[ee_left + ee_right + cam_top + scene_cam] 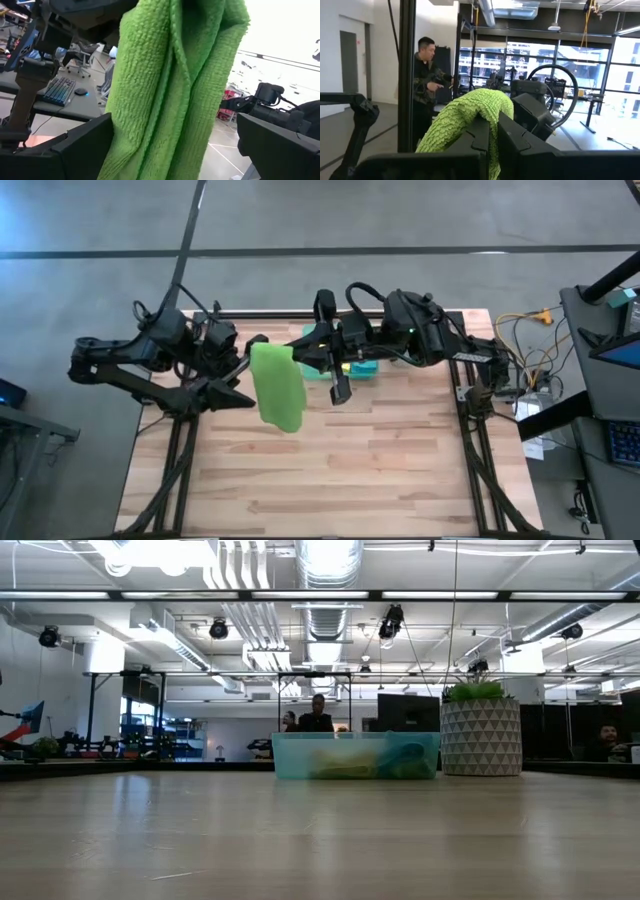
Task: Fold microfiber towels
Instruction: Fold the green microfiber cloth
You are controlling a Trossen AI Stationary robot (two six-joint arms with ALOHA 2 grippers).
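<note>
Lime green towel point(170, 95) hangs between spread left gripper point(175, 150) fingers; right gripper point(492, 137) clamped on its top edge, above bare tabletop point(380, 470).

A towel point(277, 385) is hanging above the desk point(330, 470), left of its middle, between the two arms. The right end effector point(296, 352) is reaching in from the right and pinching the towel's upper edge, fingers pressed together on it. The left end effector point(245, 396) is sitting just left of the hanging towel, fingers spread wide, the cloth hanging between them in its wrist view. Behind the towel, toward the desk's far edge and under the right arm, a tray point(355, 369) is resting on the desk with more towels point(372, 763) lying inside it. A planter point(481, 728) is standing to the right of the tray in the low view.
</note>
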